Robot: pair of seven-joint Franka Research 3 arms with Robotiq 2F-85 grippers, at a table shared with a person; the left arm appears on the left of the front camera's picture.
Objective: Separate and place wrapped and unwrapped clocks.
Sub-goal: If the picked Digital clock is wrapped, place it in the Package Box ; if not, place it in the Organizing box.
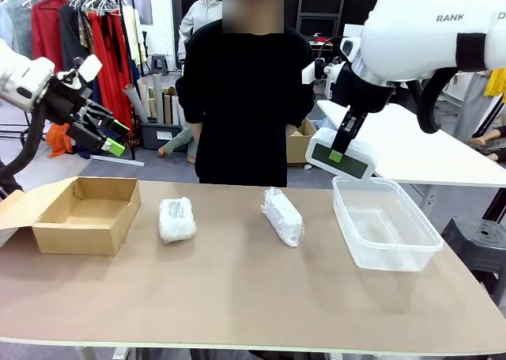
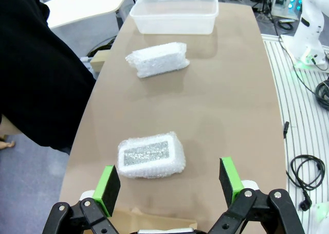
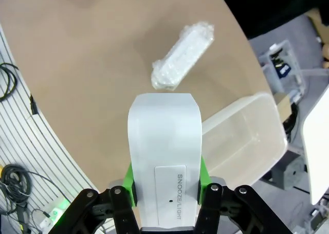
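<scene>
**Bare clock in hand, tub close by**

My right pincer (image 1: 340, 154) is clamped across the bare clock (image 1: 360, 165), a smooth white rounded slab with a dark screen. It hangs tilted in the air near the eleven o'clock corner of the clear tub (image 1: 395, 259). I judge the next step is to carry it toward four o'clock over the tub's middle, lower it, then release gently, as the shell looks slick. My left pincer (image 1: 117, 137) hangs spread apart, empty. A crinkly wrapped bundle (image 1: 176, 219) lies at the table's ten o'clock, a second bundle (image 1: 283, 216) at one, and the cardboard box (image 1: 87, 237) at nine.
</scene>
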